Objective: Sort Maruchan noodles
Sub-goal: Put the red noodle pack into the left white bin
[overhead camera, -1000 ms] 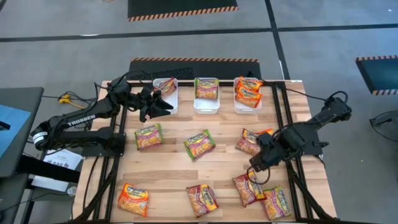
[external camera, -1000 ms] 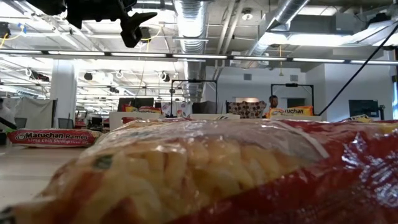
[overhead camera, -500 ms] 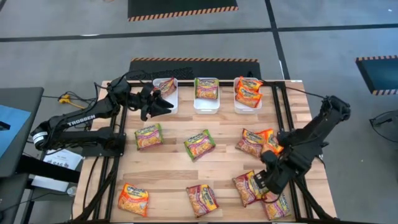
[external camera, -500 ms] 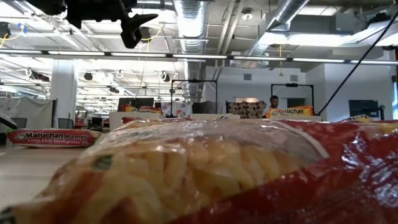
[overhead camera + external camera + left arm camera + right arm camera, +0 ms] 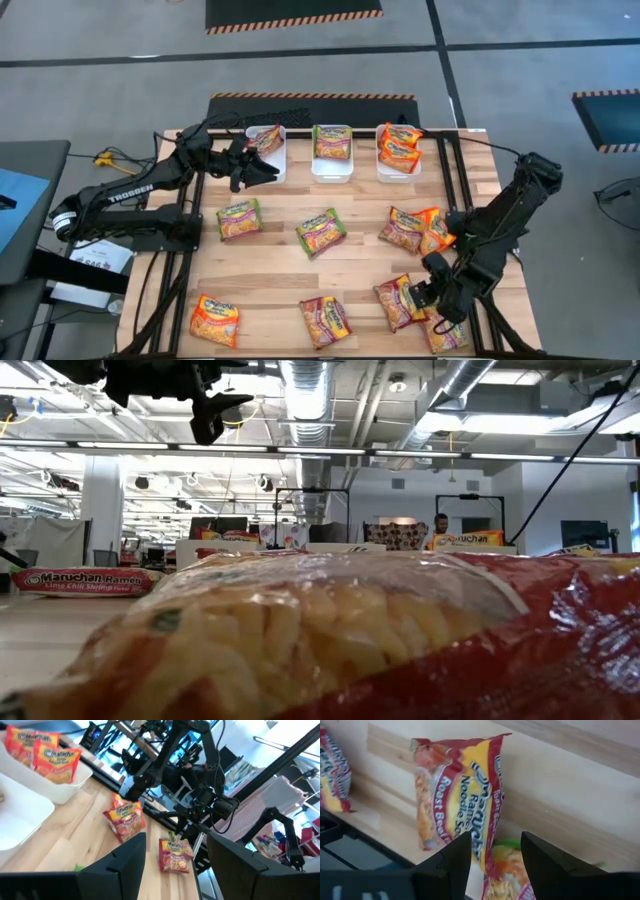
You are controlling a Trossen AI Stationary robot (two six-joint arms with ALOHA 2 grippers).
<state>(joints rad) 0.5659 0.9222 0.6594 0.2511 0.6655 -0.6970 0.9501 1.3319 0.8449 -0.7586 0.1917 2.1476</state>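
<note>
The right wrist view reads "Roast Beef" on a red packet (image 5: 457,795) beyond the open right gripper (image 5: 495,857). Only the low view shows "Maruchan Ramen" at its left edge (image 5: 85,580). Upper left in the high view, the left gripper (image 5: 268,172) gapes empty.

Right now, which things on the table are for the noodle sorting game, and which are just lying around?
For the job: the noodle packets on the table and in the white bins; the right gripper, open over the red packets; the left gripper, open by the left bin.

Just lying about: yellow cable, blue pad.
</note>
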